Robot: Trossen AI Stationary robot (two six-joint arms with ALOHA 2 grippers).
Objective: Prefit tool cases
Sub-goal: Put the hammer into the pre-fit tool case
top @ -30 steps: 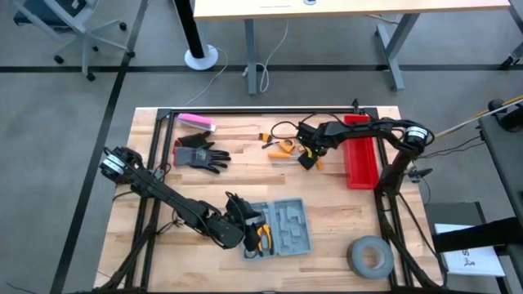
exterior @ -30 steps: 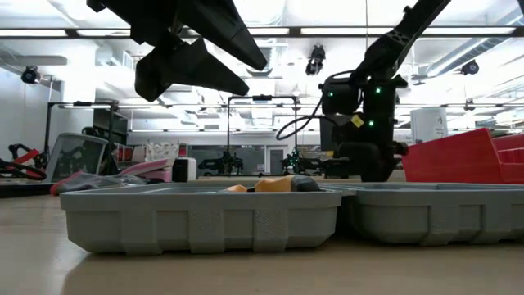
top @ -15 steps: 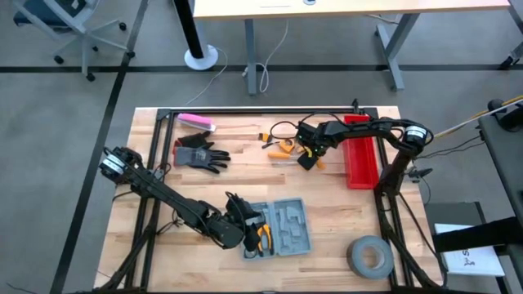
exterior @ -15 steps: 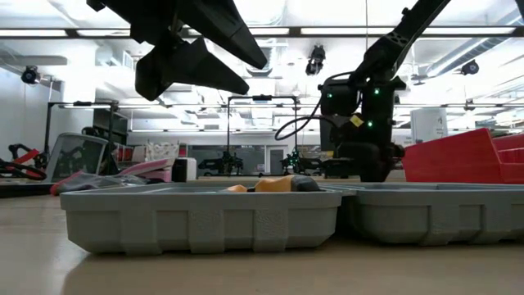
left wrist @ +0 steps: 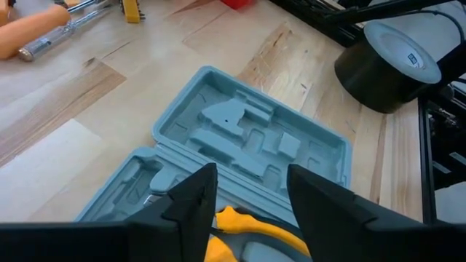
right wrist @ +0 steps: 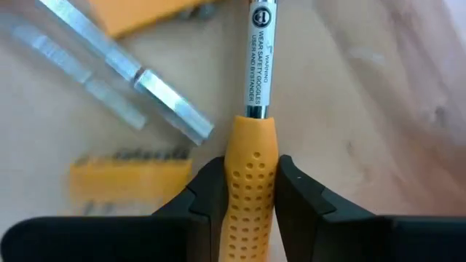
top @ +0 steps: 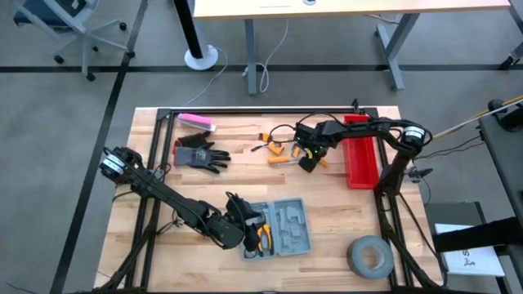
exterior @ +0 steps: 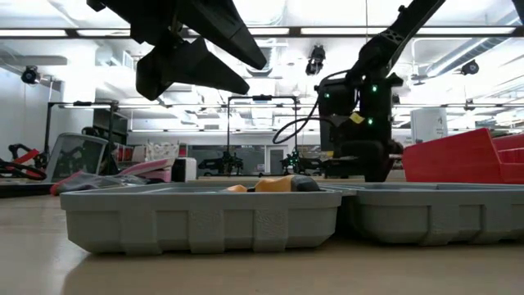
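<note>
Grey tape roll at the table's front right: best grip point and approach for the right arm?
Come straight down on the tape roll. It lies flat with its hole up, so put one finger in the hole, one outside, and pinch the ring wall. Probably easiest on the side facing the tool case.

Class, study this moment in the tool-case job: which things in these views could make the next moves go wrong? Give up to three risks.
1. The right tool pinches an orange-handled hammer among other loose tools; lifting may drag or scatter them.
2. The grip sits on the handle, so the long shaft could swing or slip.
3. The left tool hangs over the open grey-blue case, with an orange-handled tool beneath it, perhaps blocking the delivery path.
</note>
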